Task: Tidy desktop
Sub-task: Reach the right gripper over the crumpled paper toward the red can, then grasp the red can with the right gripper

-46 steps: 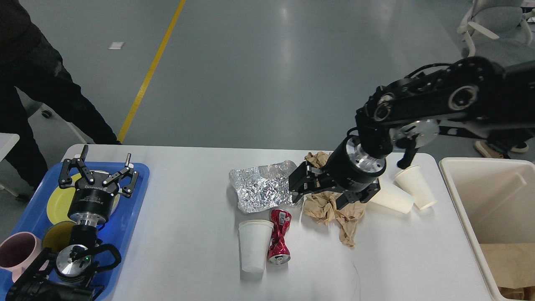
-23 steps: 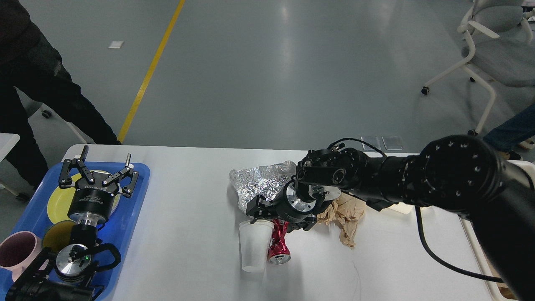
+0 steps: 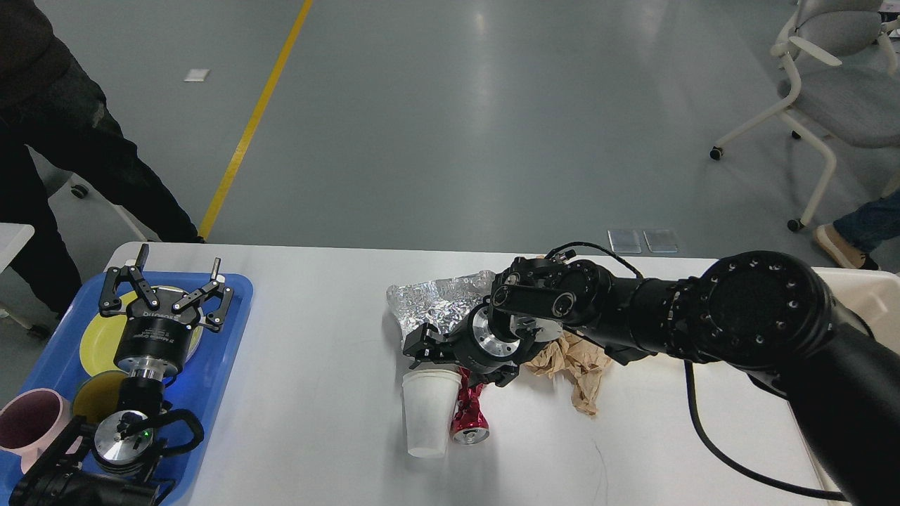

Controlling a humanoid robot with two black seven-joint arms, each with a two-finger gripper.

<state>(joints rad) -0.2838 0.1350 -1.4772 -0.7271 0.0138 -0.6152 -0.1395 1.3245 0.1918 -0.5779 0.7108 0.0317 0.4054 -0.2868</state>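
White, glossy desktop (image 3: 316, 422) is losing litter: right gripper (image 3: 450, 358), fingers apart, has swung leftward, descending over the white paper cup (image 3: 427, 414).

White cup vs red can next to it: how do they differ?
The white paper cup is plain, tapered and looks undamaged; the red can is glossy metal, crushed and pinched at the middle. The cup is clearly wider than the can. Shared: both lie on their sides on the desktop, side by side and seemingly touching, just below the right pincer.
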